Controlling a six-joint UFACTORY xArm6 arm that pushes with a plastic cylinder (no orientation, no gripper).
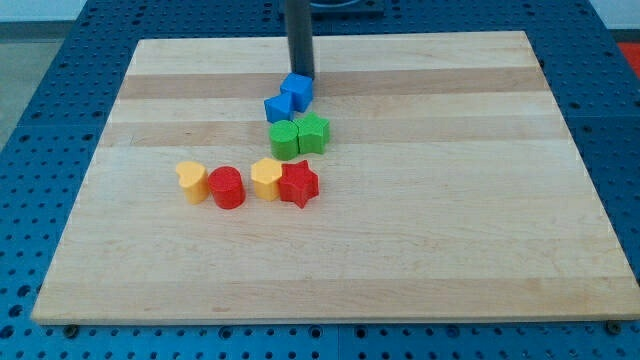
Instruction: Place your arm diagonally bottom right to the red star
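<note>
Nearest, along the bottom of the frame: the front edge of a pale wooden board [330, 290], bare planks with faint lengthwise grain, resting on a blue perforated table [30, 60] that shows on every side.

Next up, slightly left of the frame's centre, a row of four blocks. From left to right: a yellow heart-like block [191, 180], then a red cylinder [228, 187] just beside it, then a small gap, then a second yellow block [266, 178], shape hard to read, and touching its right side the red star [298, 184]. Star in the middle of the frame, a little left of centre, last in the row on the right. Bare wood to its lower right.

Farther back, above the star: two green blocks side by side and touching, the left green one [284, 138] rounded, the right green one [313, 132] more angular; exact shapes unclear.

Beyond those, two blue blocks pressed together, a lower blue block [277, 107] and an upper blue cube [297, 90] set on a slant.

Farthest, at the top centre: the dark rod coming down from the upper edge, my tip [301, 77] at the back edge of the upper blue cube, touching or nearly so. Well apart from the red star, up and behind it. No claw on this arm, only the plain rod, so nothing to spread or pinch.
</note>
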